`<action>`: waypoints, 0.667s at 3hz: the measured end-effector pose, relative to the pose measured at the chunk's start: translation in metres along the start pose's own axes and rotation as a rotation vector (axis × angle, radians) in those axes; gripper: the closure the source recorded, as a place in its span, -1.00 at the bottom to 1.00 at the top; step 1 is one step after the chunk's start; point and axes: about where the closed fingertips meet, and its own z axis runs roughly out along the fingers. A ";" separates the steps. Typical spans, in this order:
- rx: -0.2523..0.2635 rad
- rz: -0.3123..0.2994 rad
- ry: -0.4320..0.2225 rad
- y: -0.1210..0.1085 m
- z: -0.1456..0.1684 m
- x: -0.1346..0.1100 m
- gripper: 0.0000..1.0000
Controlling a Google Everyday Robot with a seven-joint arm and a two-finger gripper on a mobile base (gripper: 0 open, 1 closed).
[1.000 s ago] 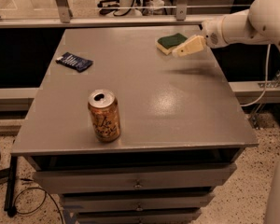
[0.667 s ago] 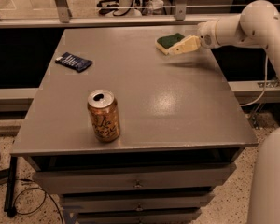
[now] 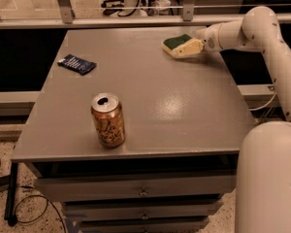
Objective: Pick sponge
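The sponge [image 3: 176, 42] has a dark green top over pale yellow foam. It lies on the grey table [image 3: 150, 101] near the far right edge. My gripper [image 3: 188, 47] reaches in from the right at the end of the white arm [image 3: 242, 30]. It sits low at the sponge's right and front side, touching or overlapping it. The sponge's near right part is hidden behind the gripper.
A gold soda can [image 3: 107, 120] stands upright near the table's front left. A flat dark blue packet [image 3: 76, 64] lies at the left. A railing [image 3: 136, 18] runs behind the table, drawers [image 3: 143, 191] sit below it, and my white body [image 3: 269, 178] fills the lower right.
My gripper has slid a little to the left, closer onto the sponge. The arm's elbow has swung left and further into view. The sponge, can and packet have stayed put.
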 end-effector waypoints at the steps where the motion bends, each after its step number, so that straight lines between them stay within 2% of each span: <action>1: -0.010 0.014 0.012 -0.004 0.002 0.008 -0.19; 2: -0.014 0.013 0.012 -0.004 -0.005 0.006 0.27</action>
